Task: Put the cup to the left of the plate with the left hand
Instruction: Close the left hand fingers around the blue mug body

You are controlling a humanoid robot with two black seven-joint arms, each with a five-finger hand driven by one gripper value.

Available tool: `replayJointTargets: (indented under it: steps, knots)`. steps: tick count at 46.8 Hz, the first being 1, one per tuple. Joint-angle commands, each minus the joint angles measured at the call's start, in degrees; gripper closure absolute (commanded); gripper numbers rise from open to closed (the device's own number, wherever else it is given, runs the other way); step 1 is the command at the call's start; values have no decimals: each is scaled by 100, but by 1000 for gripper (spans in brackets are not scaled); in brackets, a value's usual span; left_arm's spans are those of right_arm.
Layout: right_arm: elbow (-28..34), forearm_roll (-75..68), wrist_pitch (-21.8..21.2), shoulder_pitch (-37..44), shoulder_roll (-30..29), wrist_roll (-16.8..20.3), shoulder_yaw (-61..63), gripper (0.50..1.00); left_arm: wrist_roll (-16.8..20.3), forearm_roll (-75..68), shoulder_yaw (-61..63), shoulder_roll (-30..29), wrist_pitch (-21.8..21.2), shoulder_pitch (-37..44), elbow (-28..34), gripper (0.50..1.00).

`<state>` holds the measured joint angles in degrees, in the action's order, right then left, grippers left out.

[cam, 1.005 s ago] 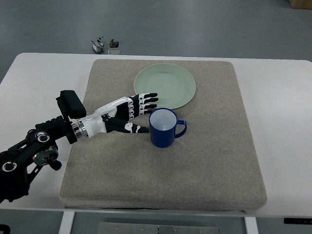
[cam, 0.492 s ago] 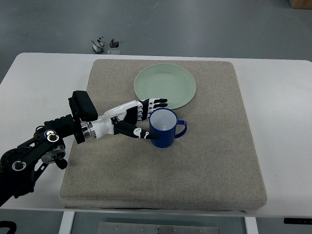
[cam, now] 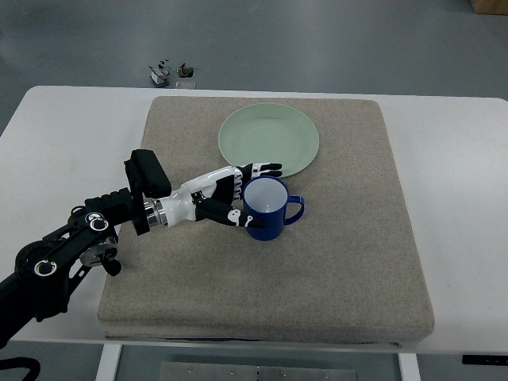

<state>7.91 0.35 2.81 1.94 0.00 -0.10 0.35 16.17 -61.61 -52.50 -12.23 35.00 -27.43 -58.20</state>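
Note:
A blue cup (cam: 272, 223) with a white inside stands upright on the grey mat (cam: 341, 262), its handle pointing right, just in front of the pale green plate (cam: 270, 139). My left hand (cam: 263, 197) reaches in from the left and brackets the cup's left side. Its fingers (cam: 266, 170) lie along the far rim and the thumb (cam: 248, 224) rests against the near wall. The hand is open around the cup, which stands on the mat. The right arm is out of view.
The mat covers most of the white table (cam: 71, 135). Bare mat lies left of the plate, above my forearm (cam: 178, 208). Small metal parts (cam: 171, 73) lie on the floor beyond the table's far edge.
My left hand has slid right, from beside the cup to around its left side, fingers past the far rim and thumb against the near wall. The cup has not moved.

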Motion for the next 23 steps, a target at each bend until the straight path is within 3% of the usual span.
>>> replayJointTargets:
  steps: [1, 8, 17, 23]
  knots:
    - [0, 0, 0, 0, 0, 1, 0, 566, 0, 0, 2, 10, 0, 0, 1, 506]
    - [0, 0, 0, 0, 0, 1, 0, 566, 0, -9, 2, 19, 0, -17, 1, 523]
    - [0, 0, 0, 0, 0, 1, 0, 566, 0, -9, 2, 19, 0, -8, 1, 641]
    - [0, 0, 0, 0, 0, 1, 0, 566, 0, -26, 2, 19, 0, -8, -8, 677]
